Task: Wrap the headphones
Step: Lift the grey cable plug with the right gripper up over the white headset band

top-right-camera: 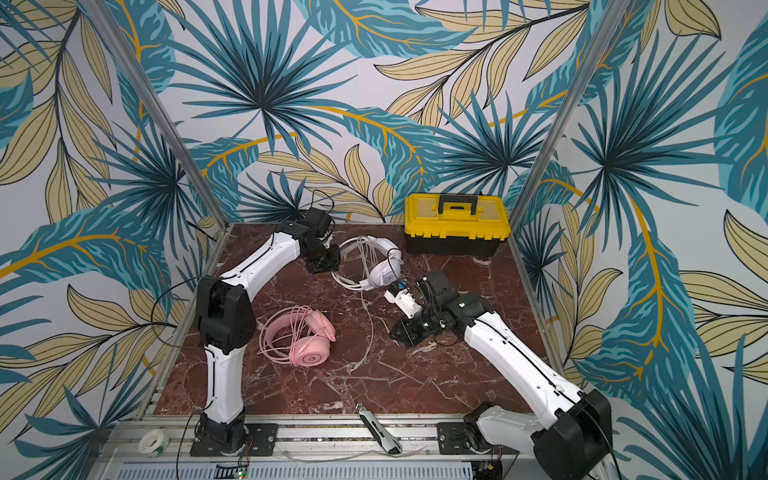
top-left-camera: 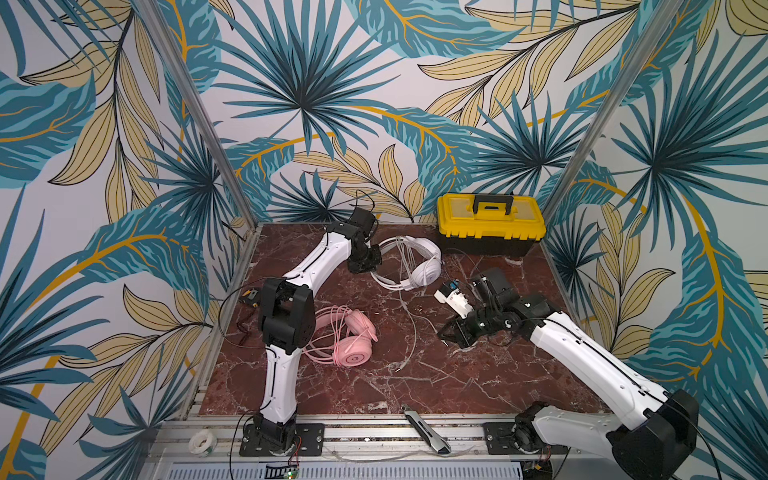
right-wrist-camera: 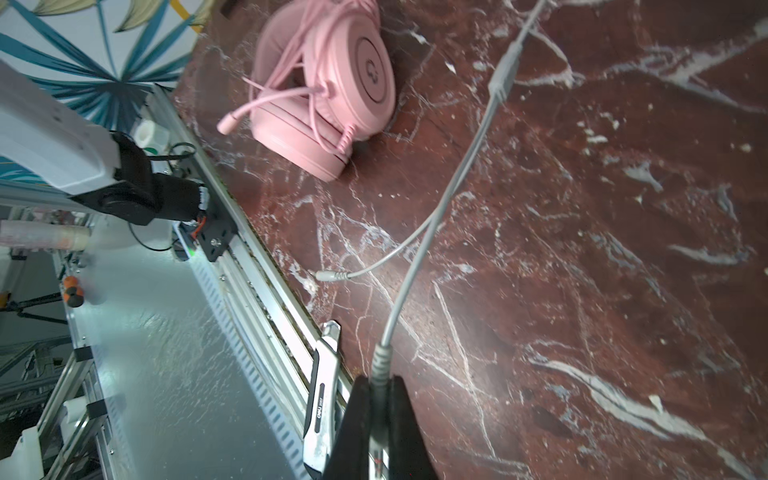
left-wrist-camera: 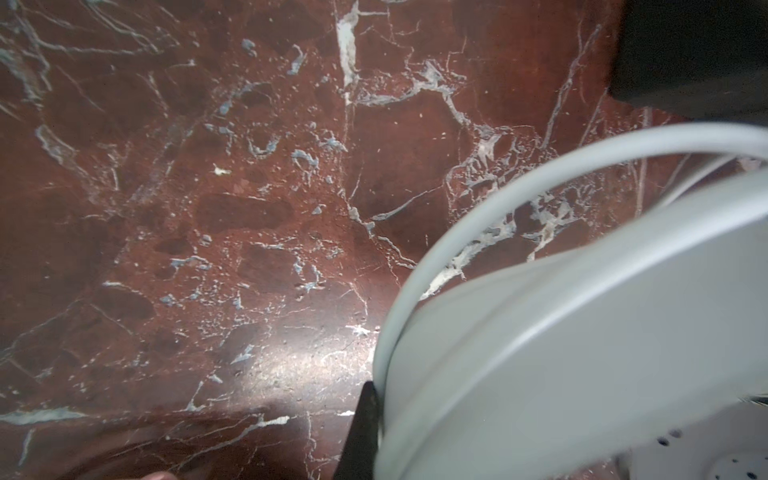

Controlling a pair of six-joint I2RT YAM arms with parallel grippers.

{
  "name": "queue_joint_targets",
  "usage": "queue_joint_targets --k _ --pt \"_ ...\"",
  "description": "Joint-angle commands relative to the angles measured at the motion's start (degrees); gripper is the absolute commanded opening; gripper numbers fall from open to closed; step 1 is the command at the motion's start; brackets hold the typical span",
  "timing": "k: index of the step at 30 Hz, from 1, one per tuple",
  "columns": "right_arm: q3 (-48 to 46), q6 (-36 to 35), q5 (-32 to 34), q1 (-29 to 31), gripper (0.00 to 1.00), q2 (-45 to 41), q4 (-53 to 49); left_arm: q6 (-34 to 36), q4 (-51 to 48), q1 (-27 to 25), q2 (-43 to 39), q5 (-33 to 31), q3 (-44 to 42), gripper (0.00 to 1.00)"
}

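Pink set (top-left-camera: 347, 338) wrapped; we are winding the white set (top-left-camera: 424, 266), left hand (top-left-camera: 370, 259) clamping headband (left-wrist-camera: 582, 316), right hand (right-wrist-camera: 376, 415) grasping cable (right-wrist-camera: 440, 208).

both top views overlook table (top-left-camera: 478, 374); wrist views close.

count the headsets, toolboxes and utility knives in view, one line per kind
over-ear headsets: 2, the pink headset and the white headset
yellow-lidded black plastic toolbox: 1
grey metal utility knife: 1
total: 4
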Motion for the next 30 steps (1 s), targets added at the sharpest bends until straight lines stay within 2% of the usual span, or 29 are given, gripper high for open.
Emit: queue_joint_targets --k 1,6,10,17,24,30 --pt "3.8 -3.6 -7.0 0.3 0.0 0.6 3.9 -0.1 2.8 -1.4 0.6 -0.4 0.2 0.0" --pt "8.4 -3.0 -8.5 0.1 0.0 3.6 7.0 1.0 2.8 -3.3 1.1 -1.4 -1.0 0.0" --pt "7.9 3.3 -6.7 -0.8 0.0 4.1 17.9 1.6 2.8 -4.0 0.3 -1.8 -3.9 0.0" --pt "8.0 11.8 -3.2 -5.9 0.0 5.7 28.4 2.3 2.8 -4.2 -1.8 -1.4 -9.0 0.0" --pt "3.2 15.9 0.3 -9.0 0.0 2.7 30.7 2.3 2.9 -4.2 -2.0 -1.0 -10.7 0.0" --pt "-1.7 18.8 4.5 -9.4 0.0 -1.2 29.9 1.9 2.8 -4.1 -1.2 1.0 -10.5 0.0"
